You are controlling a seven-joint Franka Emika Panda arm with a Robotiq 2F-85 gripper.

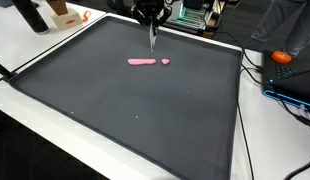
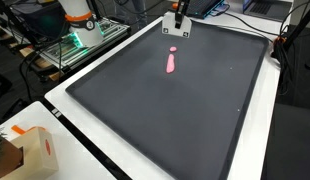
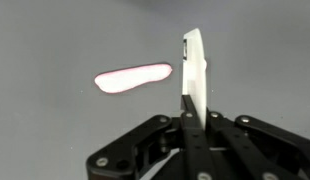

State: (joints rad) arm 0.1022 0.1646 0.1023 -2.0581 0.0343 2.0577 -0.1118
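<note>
The fingers [image 3: 160, 135] are pinching one thin white plate [image 3: 194, 70] by one end, over the far part of the black mat [image 1: 115, 110] on the desk [image 1: 25, 130]. It looks light, stiff and a bit slick, so I'd grip the flat sides near the end. Two pink bits on the mat: one long streak [image 3: 133, 77] at about 9 o'clock of the plate in the wrist view, and one small dot [image 1: 165, 61].
</note>
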